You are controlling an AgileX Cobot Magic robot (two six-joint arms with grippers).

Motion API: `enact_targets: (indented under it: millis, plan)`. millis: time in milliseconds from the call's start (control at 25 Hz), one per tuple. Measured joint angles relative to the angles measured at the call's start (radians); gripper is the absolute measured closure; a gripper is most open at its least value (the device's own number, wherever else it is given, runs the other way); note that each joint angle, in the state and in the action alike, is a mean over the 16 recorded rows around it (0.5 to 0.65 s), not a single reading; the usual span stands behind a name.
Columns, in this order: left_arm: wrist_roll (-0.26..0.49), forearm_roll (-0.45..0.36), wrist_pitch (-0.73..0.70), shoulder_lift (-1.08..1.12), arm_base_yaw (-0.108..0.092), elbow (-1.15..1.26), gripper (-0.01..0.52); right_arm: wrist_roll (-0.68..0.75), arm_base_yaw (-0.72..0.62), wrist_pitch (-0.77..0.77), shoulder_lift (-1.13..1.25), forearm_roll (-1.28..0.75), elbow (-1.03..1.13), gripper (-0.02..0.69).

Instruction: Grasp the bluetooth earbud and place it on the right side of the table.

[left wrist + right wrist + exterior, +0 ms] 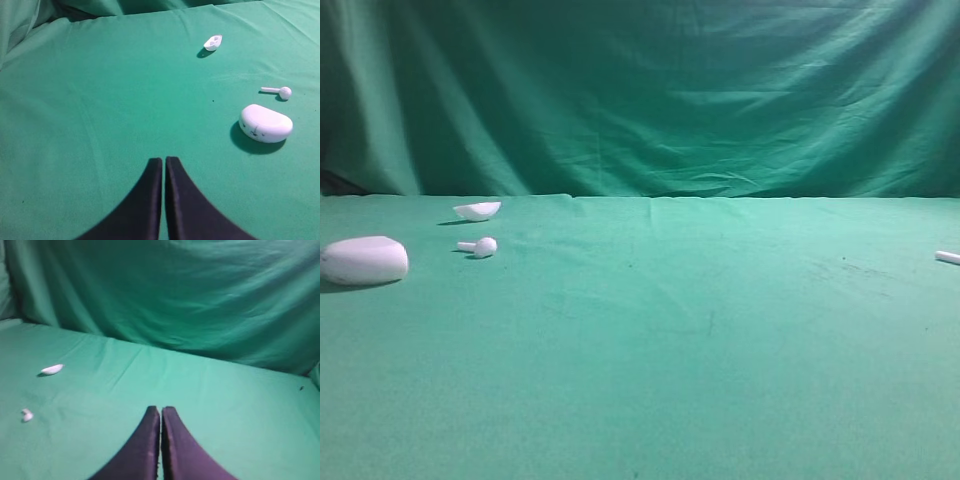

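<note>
Two earbuds are counted on the table (650, 380). One bluetooth earbud (479, 246) is seen lying on its side at the left of the exterior high view, its stem pointed left, between the single white oval case (363, 260) and the single white half-shell piece (478, 210) — near both, touching neither. A second earbud (947, 257) is partly cut off by the right edge of that view, well apart from the rest.

Two grippers are shown, each only in its own wrist view. The left gripper (163, 161) is held above bare cloth with its jaws pressed together and nothing between them — the right gripper (160, 410) is seen likewise closed and empty.
</note>
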Motion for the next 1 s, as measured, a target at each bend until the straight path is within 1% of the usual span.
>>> enact_targets:
  millis: [160,400,560,760,1000]
  plan:
    - [0.000,0.000,0.000,0.000,0.000,0.000,0.514,0.008,-0.034,-0.111,-0.055,-0.031,0.124,0.665]
    - [0.000,0.000,0.000,0.000,0.000,0.000,0.514,0.035,-0.087,-0.292,-0.141,-0.042,0.372,0.665]
    - [0.000,0.000,0.000,0.000,0.000,0.000,0.514,0.055,-0.111,-0.377,-0.183,-0.039,0.514,0.665]
    - [0.000,0.000,0.000,0.000,0.000,0.000,0.514,0.073,-0.115,-0.414,-0.195,-0.035,0.626,0.665]
    - [0.000,0.000,0.000,0.000,0.000,0.000,0.514,0.085,-0.116,-0.394,-0.195,-0.033,0.670,0.665]
